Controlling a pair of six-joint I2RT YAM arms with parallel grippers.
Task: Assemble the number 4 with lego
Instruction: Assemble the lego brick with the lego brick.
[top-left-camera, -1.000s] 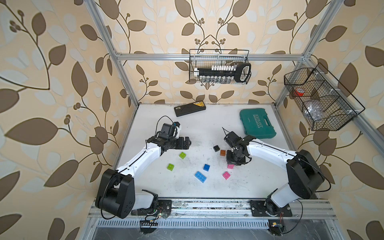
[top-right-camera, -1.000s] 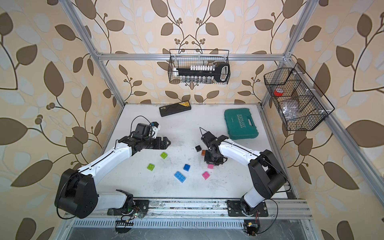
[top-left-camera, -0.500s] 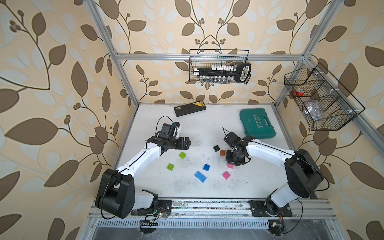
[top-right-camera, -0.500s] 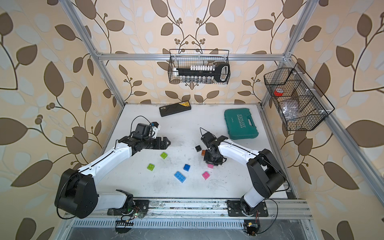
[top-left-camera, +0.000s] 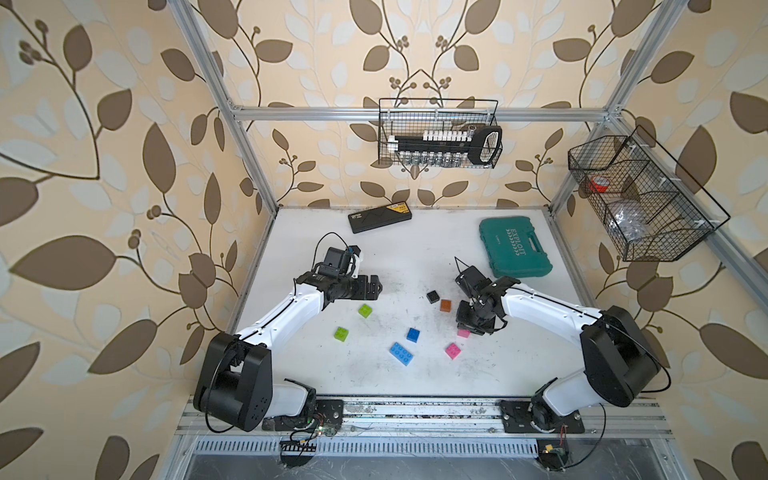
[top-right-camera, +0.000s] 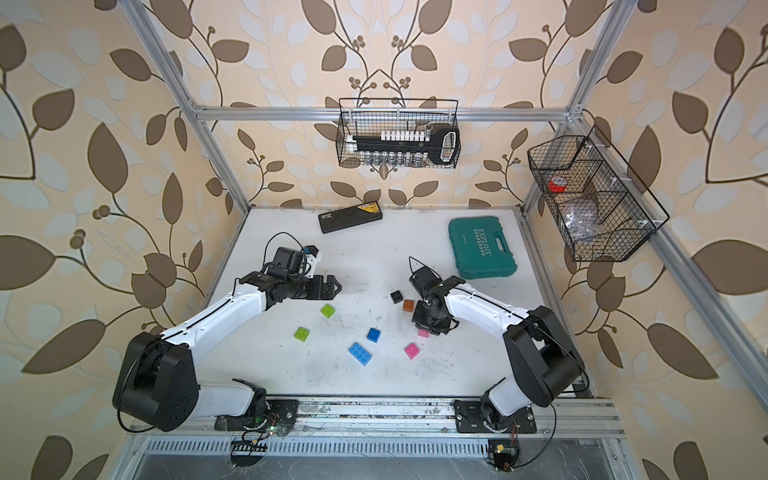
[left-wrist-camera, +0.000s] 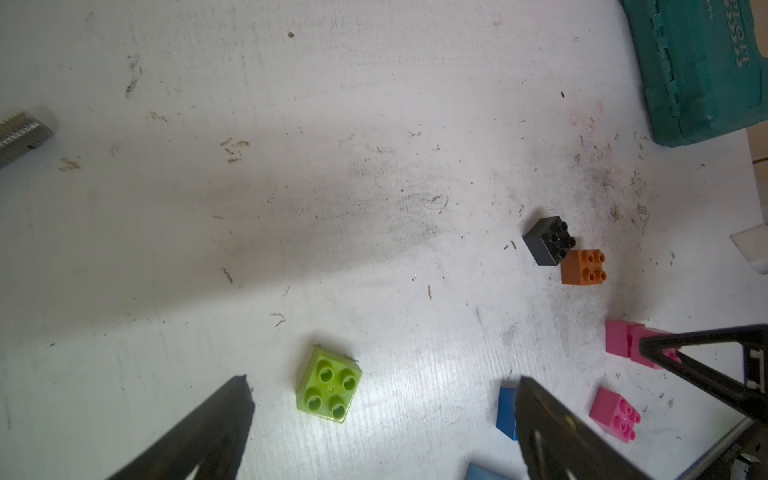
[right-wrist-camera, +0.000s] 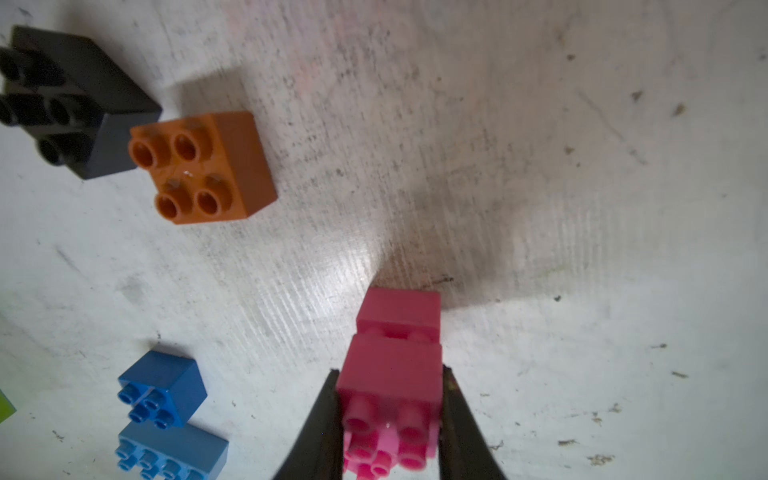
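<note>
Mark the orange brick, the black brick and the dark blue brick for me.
orange brick (right-wrist-camera: 199, 168), right wrist view, on its studded face.
black brick (top-left-camera: 433, 296), in a top view, middle of the brick.
dark blue brick (top-right-camera: 374, 334), in a top view, middle of its top.

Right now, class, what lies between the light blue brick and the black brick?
The dark blue brick sits between the light blue brick and black brick, in both top views.

The scuffed white worktop (top-left-camera: 415, 249) carries a shut teal tool case (top-left-camera: 515, 248) at the far right. A flat black box (top-left-camera: 380, 217) with a yellow label lies at the far edge, well apart from it. The far wire basket (top-left-camera: 436, 101), on the far wall, holds a black socket rack (top-left-camera: 440, 143). The right wire basket (top-left-camera: 681, 172), on the right wall, holds a red roll (top-left-camera: 598, 185).
</note>
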